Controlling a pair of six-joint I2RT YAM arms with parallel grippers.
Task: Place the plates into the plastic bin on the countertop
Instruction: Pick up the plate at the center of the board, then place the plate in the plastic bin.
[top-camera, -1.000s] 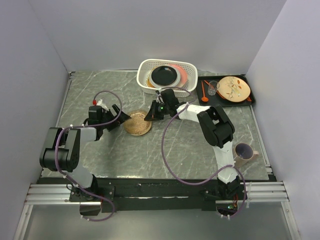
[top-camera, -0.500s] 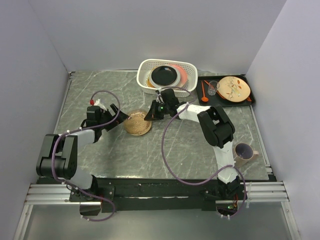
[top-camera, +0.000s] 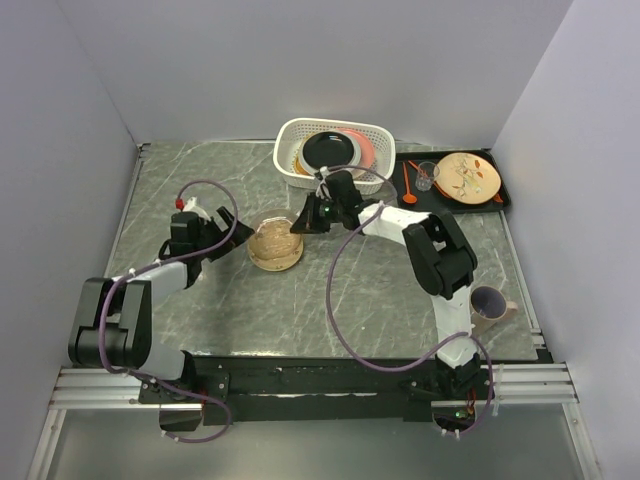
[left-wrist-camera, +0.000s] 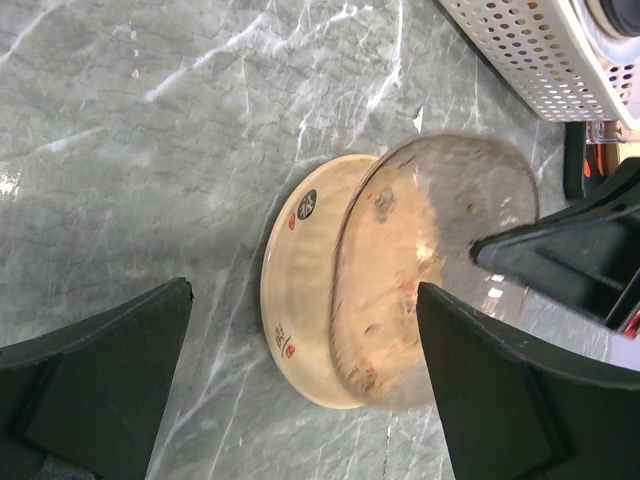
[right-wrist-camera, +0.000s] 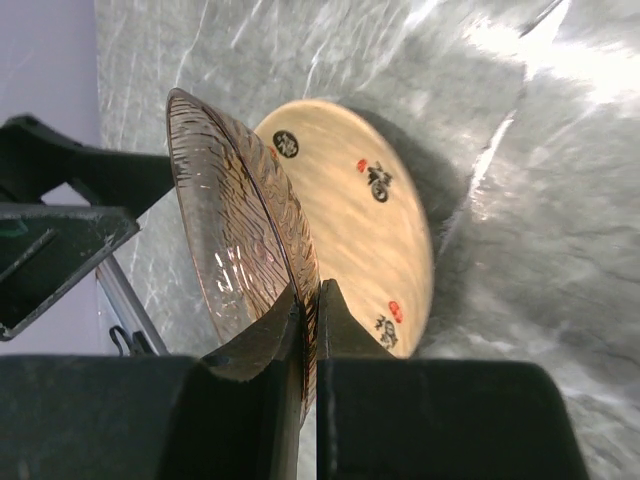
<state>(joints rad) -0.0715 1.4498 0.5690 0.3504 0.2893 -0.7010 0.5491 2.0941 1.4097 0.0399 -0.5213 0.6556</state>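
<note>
My right gripper (top-camera: 305, 219) is shut on the rim of a clear amber-tinted ribbed glass plate (top-camera: 270, 236) (right-wrist-camera: 232, 235), its jaws (right-wrist-camera: 310, 300) pinching the edge. The glass plate hangs tilted over a cream plate (top-camera: 279, 259) (right-wrist-camera: 365, 225) (left-wrist-camera: 300, 290) with small printed marks, which lies flat on the countertop (top-camera: 200, 180). My left gripper (top-camera: 231, 231) (left-wrist-camera: 305, 292) stands open just left of both plates, touching neither. The white lattice plastic bin (top-camera: 287, 135) (left-wrist-camera: 520, 50) stands behind and holds a black plate (top-camera: 328, 150), a pink plate (top-camera: 367, 150) and others beneath.
A flat black tray (top-camera: 505, 200) at the back right carries a cream plate with red-orange leaf marks (top-camera: 468, 176), a small glass (top-camera: 427, 175) and orange spoons (top-camera: 408, 184). A mug (top-camera: 488, 304) lies near the right edge. Walls close the back and both sides.
My right gripper has raised the glass plate off the cream plate and drawn back a little toward the bin. The left arm has barely moved, its gripper still open.
</note>
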